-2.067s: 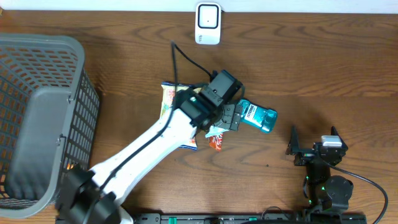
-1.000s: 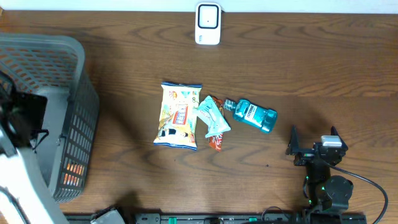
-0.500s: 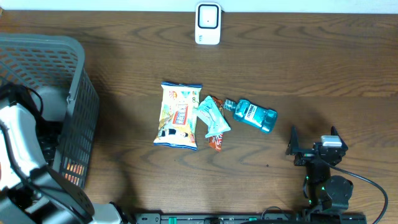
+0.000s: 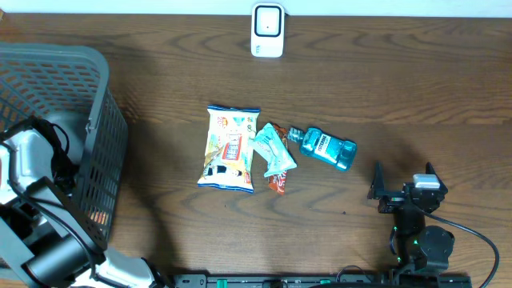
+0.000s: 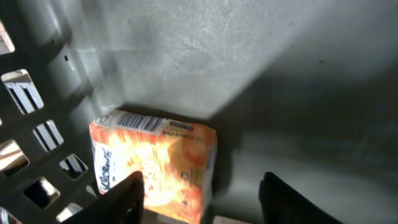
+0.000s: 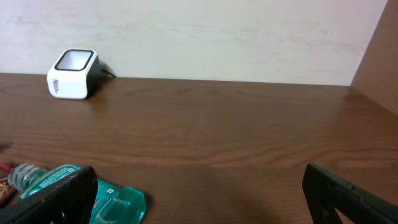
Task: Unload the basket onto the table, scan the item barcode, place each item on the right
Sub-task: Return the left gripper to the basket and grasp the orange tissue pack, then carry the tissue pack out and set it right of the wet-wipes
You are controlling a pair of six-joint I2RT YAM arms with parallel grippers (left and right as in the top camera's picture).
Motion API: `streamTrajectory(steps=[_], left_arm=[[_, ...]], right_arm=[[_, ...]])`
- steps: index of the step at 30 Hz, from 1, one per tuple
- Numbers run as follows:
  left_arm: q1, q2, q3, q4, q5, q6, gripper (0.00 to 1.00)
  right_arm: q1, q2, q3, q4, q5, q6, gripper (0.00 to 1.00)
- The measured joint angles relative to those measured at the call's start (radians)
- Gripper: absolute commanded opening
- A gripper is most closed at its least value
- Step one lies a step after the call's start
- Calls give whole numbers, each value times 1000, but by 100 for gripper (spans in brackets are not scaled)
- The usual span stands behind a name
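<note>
Packet (image 5: 155,158), orange, lies on the basket (image 4: 48,72) floor by its wall. My left gripper (image 5: 200,183) hangs partly spread above it, holding nothing. I'd shift left to straddle it before closing. Right gripper (image 6: 199,174) gapes empty.

**Operator:** Report the table layout.

**Unit:** My left arm (image 4: 32,164) reaches into the gray mesh basket (image 4: 100,88) at the left edge. At mid-table a snack bag (image 4: 230,149) touches a teal sachet (image 4: 270,146), with a mouthwash bottle (image 4: 328,150) just beside it.

**Operator:** And the remainder?

**Unit:** My right gripper (image 4: 403,178) sits near the front edge, jaws apart. The white scanner (image 4: 267,30) stands at the rear edge.
</note>
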Motion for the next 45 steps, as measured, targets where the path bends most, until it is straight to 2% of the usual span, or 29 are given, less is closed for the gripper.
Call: streamTrajectory(steps=[7, 10, 12, 13, 19, 22, 25, 29, 33, 36, 40, 45], left_arm=[[0, 9, -75, 54, -13, 1, 55], [0, 3, -106, 77, -16, -1, 34], [0, 0, -124, 86, -26, 8, 12], [0, 0, -129, 84, -35, 2, 8], [0, -7, -114, 56, -42, 2, 7], [1, -4, -48, -1, -32, 18, 7], [1, -7, 114, -108, -28, 28, 7], [1, -54, 420, -246, -21, 35, 8], [1, -155, 662, -289, 12, 36, 7], [-9, -309, 761, -271, 111, 35, 7], [-122, -460, 769, -246, 219, 35, 7], [-410, -536, 766, -238, 275, 67, 7]], right_arm=[[0, 0, 0, 0, 0, 0, 99], [0, 0, 0, 0, 0, 0, 99], [0, 0, 0, 0, 0, 0, 99], [0, 0, 0, 0, 0, 0, 99], [0, 0, 0, 0, 0, 0, 99], [0, 0, 0, 0, 0, 0, 99], [0, 0, 0, 0, 0, 0, 99], [0, 0, 0, 0, 0, 0, 99], [0, 0, 0, 0, 0, 0, 99], [0, 0, 0, 0, 0, 0, 99], [0, 0, 0, 0, 0, 0, 99], [0, 0, 0, 0, 0, 0, 99]])
